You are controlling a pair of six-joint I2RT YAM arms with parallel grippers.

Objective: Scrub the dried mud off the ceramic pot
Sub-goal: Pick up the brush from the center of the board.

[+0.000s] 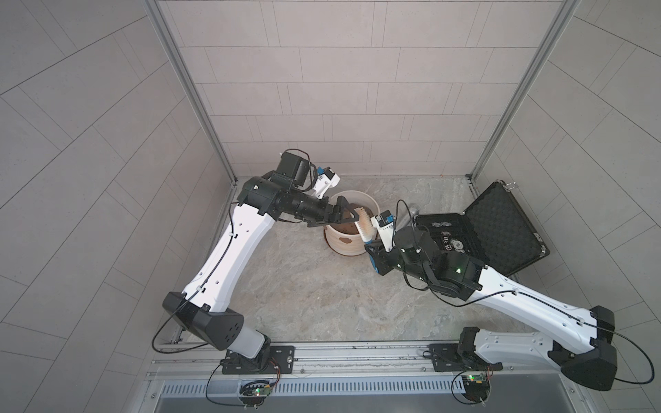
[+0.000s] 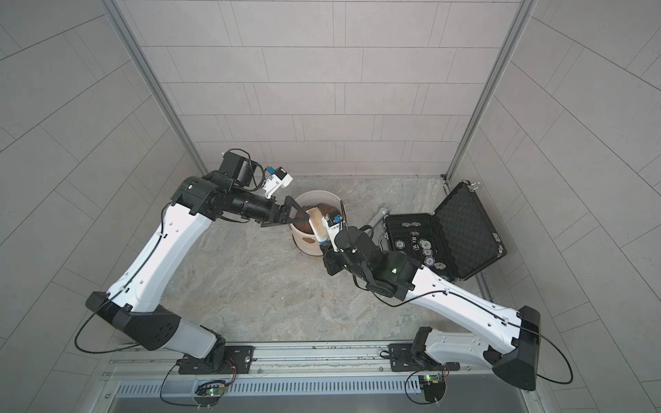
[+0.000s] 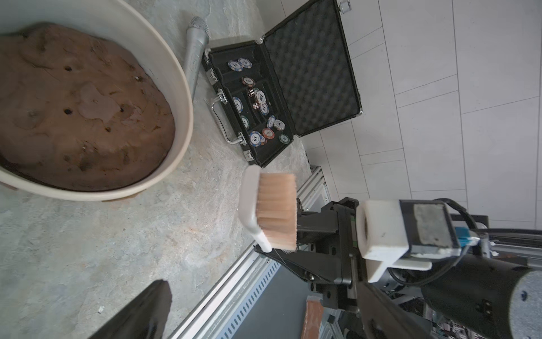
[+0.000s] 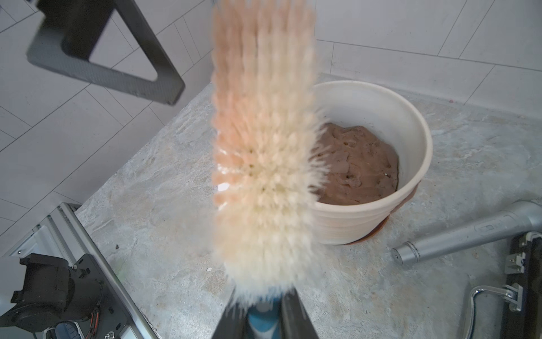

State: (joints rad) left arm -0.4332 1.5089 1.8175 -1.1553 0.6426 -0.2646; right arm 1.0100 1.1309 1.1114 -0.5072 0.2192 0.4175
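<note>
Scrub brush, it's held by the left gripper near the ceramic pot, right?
No. The right gripper holds the scrub brush near the ceramic pot; the left gripper is open and empty. The left wrist view shows it.

At the right of both top views a black case (image 1: 504,229) (image 2: 468,232) lies open on the marbled grey tabletop (image 1: 304,286), its foam-lined lid raised, poker chips (image 3: 255,138) and dice (image 3: 251,93) scattered in its tray, and a grey metal cylinder (image 2: 380,215) just left of it.

Cream ribbed pot (image 4: 346,223), brown soil (image 4: 360,164), peach-and-cream brush (image 4: 264,146), black case (image 3: 311,67), seemingly reddish-brown mud patch (image 1: 346,240)
</note>
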